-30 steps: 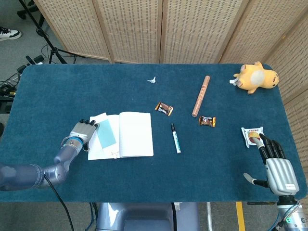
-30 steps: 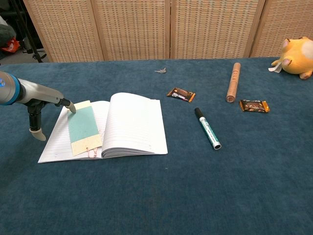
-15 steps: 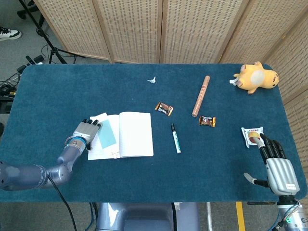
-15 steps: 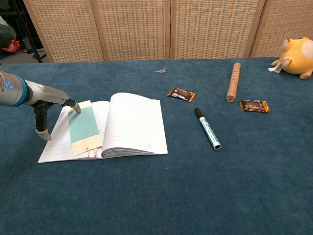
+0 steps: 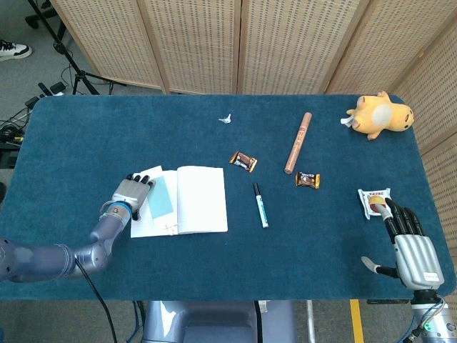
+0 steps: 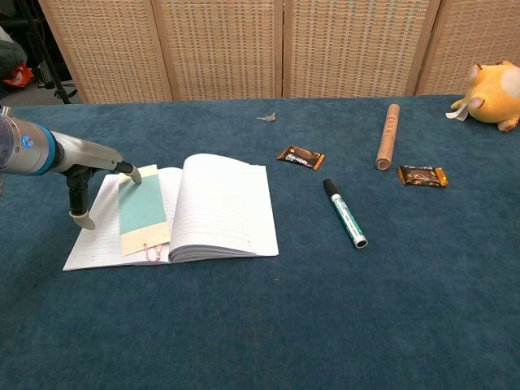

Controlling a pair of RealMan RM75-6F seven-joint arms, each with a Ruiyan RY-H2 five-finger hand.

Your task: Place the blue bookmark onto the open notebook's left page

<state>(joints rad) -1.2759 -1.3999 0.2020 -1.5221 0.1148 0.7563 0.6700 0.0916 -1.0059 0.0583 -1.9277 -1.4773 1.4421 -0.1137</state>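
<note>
The open notebook (image 5: 201,200) (image 6: 215,203) lies left of the table's middle. The blue bookmark (image 5: 161,197) (image 6: 142,213) lies flat along its left page, its lower end near the spine. My left hand (image 5: 132,193) (image 6: 77,166) sits at the notebook's left edge with fingers spread. One fingertip (image 6: 130,170) touches the bookmark's far end and the thumb hangs down beside the page. It grips nothing. My right hand (image 5: 410,239) rests open near the table's front right corner, seen only in the head view.
A marker (image 5: 260,206) (image 6: 345,213) lies right of the notebook. Beyond it are a candy (image 5: 243,161) (image 6: 300,156), a brown tube (image 5: 298,141) (image 6: 387,136), a second candy (image 5: 308,180) (image 6: 422,175) and a yellow plush (image 5: 380,116) (image 6: 494,85). A snack packet (image 5: 374,200) lies just ahead of my right hand.
My left hand has slid right against the notebook, nudging the bookmark's far end so that it lies straighter on the left page. The right hand has not moved.
</note>
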